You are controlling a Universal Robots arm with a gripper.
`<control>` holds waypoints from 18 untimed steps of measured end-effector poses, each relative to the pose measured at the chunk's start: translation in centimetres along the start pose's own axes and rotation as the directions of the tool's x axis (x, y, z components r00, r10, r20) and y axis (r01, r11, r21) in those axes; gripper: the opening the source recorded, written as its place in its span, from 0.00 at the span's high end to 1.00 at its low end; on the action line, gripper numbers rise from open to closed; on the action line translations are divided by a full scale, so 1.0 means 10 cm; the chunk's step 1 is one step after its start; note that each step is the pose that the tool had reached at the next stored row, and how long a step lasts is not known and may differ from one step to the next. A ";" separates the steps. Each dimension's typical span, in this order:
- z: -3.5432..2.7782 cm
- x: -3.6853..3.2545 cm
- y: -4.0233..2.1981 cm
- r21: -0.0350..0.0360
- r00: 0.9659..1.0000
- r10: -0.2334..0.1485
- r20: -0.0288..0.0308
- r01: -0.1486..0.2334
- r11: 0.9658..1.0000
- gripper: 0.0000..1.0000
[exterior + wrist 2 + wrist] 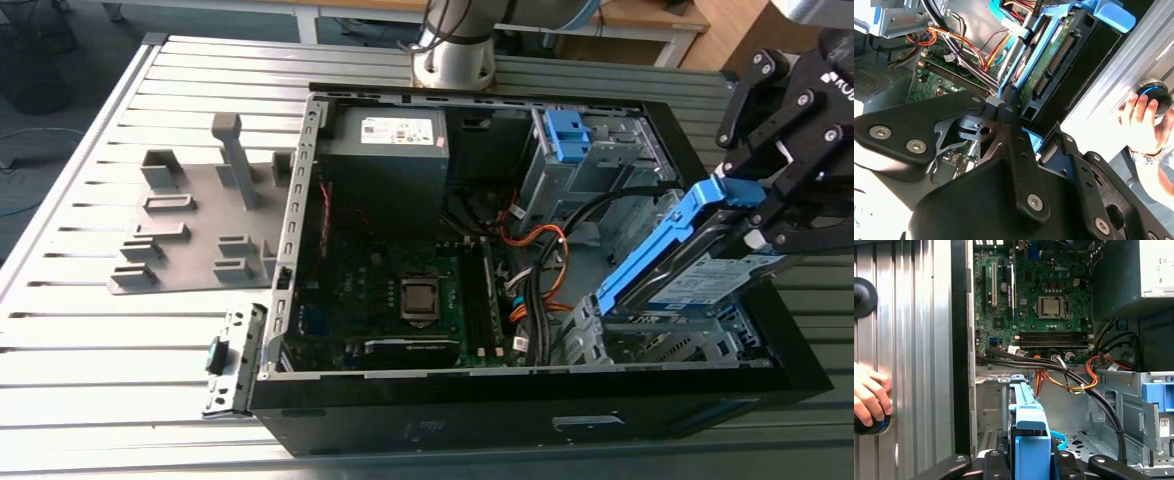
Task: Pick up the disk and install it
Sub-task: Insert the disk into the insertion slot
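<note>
Gripper [763,212] clamps the disk [687,275], tilted on edge, over the drive bay [667,345] in the open computer case's [287,300] corner. Black cables [594,212] pass just beside its blue frame; the bay beneath lies open between metal walls.

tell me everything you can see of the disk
The disk is a flat silver-grey metal drive with a white and blue label, edged by a blue plastic frame. The gripper is shut on its upper end, holding it steeply tilted over the metal drive bay at the exterior view's right of the open case. Its green circuit board faces the second wrist view.
</note>
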State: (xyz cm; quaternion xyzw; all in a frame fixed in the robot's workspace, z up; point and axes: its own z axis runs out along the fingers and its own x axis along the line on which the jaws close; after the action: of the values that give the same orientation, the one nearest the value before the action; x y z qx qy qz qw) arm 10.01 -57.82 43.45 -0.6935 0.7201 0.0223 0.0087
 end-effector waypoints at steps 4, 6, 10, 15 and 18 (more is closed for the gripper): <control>0.054 0.003 -0.001 0.000 1.000 0.000 0.000 0.000 1.000 0.64; 0.083 0.004 -0.002 0.000 1.000 0.000 0.000 0.000 1.000 0.64; 0.153 0.007 -0.003 0.000 1.000 0.000 0.000 0.000 1.000 0.64; 0.217 0.010 -0.004 0.000 1.000 0.000 0.000 0.000 1.000 0.64; 0.219 0.010 -0.004 0.000 1.000 0.000 0.000 0.000 1.000 0.64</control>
State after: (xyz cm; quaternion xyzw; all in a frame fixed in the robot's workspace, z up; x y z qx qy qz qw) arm 10.01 -57.82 41.27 -0.6935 0.7201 0.0223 0.0086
